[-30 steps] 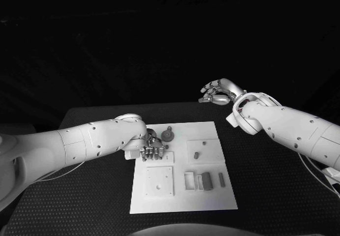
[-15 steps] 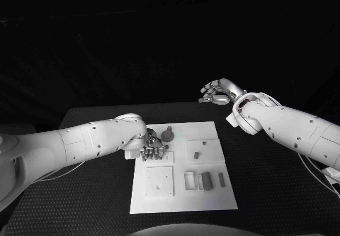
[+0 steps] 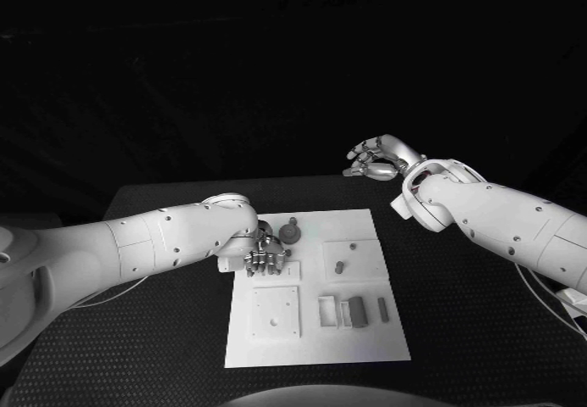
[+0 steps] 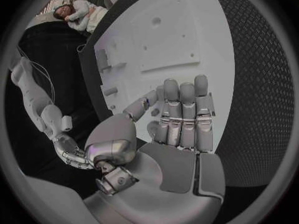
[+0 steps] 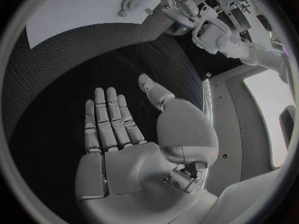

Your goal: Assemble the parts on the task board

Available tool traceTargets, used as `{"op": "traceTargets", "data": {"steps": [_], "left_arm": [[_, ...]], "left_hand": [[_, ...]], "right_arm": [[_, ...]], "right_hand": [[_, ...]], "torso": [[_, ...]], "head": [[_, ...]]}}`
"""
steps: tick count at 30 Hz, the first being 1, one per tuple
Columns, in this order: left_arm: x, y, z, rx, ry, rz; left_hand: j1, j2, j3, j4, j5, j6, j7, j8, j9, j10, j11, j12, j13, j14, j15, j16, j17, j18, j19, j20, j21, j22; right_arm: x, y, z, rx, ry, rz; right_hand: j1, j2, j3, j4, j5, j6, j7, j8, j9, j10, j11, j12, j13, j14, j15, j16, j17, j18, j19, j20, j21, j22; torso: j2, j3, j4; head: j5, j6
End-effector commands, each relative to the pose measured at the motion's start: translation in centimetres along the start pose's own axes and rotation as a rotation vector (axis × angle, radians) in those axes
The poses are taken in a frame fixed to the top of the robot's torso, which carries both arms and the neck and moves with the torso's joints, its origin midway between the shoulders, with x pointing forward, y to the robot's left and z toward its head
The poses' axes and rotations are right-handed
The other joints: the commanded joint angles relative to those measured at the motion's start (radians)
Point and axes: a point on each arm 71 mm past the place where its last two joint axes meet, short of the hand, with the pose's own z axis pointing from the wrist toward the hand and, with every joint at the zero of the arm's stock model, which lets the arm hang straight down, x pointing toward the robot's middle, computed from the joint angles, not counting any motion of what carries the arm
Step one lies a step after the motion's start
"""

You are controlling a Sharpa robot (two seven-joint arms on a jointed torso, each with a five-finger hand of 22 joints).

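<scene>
- left hand (image 3: 265,257) sits low over the task board (image 3: 367,339) at its 10 o'clock corner, fingers bent and side by side, pointing toward 6 o'clock; closed part way, most likely on a small part
- left wrist view: same left hand (image 4: 177,129) curled, thumb toward the fingers, fingertips over the board's edge, a small part (image 4: 154,112) just beside the fingers; contact cannot tell
- versus 1.0 s ago: left forearm sits a touch further in toward the board, hand almost the same spot; very small shift
- right hand (image 3: 377,158) is raised beyond the table's (image 3: 159,203) far edge at 1 o'clock, well apart from the board, fingers loosely curled in the head view
- right wrist view: right hand (image 5: 127,134) has fingers extended and apart, palm bare; released, holds nothing; unchanged from earlier
- round part (image 3: 290,231) lies at 11 o'clock on the board, just beside the left hand; same place as before
- small peg (image 3: 338,266) stands in the square plate at 1 o'clock on the board
- upright parts (image 3: 354,311) sit at 5 o'clock on the board; unmoved
- square plate (image 3: 276,312) at 7 o'clock on the board, unmoved
</scene>
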Motion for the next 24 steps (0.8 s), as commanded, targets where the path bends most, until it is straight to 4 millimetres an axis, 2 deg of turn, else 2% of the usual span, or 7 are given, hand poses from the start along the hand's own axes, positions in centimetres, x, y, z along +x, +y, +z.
{"op": "traceTargets", "data": {"steps": [1,17,24], "left_arm": [[0.69,-0.72,0.17,0.015,0.026,0.032],[1.16,-1.67,0.11,0.024,0.037,0.081],[1.19,-1.63,0.10,0.020,0.037,0.082]], "left_hand": [[-0.001,0.011,0.006,0.010,0.008,0.099,-0.071,-0.003,-0.002,0.034,-0.051,0.004,-0.001,0.003,-0.005,0.004,-0.002,0.007,0.001,-0.006,0.003,0.025],[0.004,0.013,0.004,0.009,0.018,0.104,-0.073,-0.004,-0.002,0.037,-0.053,0.007,-0.001,0.005,-0.006,0.010,-0.006,0.008,0.002,-0.006,0.007,0.025],[0.006,0.013,0.003,0.010,0.011,0.104,-0.073,-0.006,-0.002,0.036,-0.053,0.006,-0.003,0.005,-0.006,0.011,-0.010,0.008,0.002,-0.006,0.008,0.025]], "right_arm": [[0.09,0.14,0.01,-0.010,0.010,0.003],[0.17,0.19,0.04,-0.011,0.015,0.004],[0.18,0.21,0.03,-0.012,0.015,0.004]], "right_hand": [[0.007,-0.002,-0.005,0.002,-0.004,-0.008,0.041,0.007,-0.001,0.000,0.007,-0.004,-0.002,-0.001,0.006,-0.007,0.001,-0.018,-0.004,0.000,-0.004,0.002],[0.007,-0.002,-0.005,0.002,-0.004,-0.009,0.041,0.007,-0.002,0.000,0.008,-0.005,-0.004,-0.001,0.006,-0.008,0.003,-0.018,-0.004,0.000,-0.006,0.003],[0.007,-0.002,-0.005,0.002,-0.004,-0.009,0.041,0.007,-0.002,0.001,0.008,-0.005,-0.004,-0.001,0.006,-0.009,0.003,-0.018,-0.004,0.000,-0.006,0.003]], "torso": [[0.000,0.0002,-0.0004],[0.001,-0.0001,-0.0008],[0.000,-0.0006,0.0009]], "head": [[0.000,-0.001],[-0.001,-0.006],[-0.003,-0.008]]}}
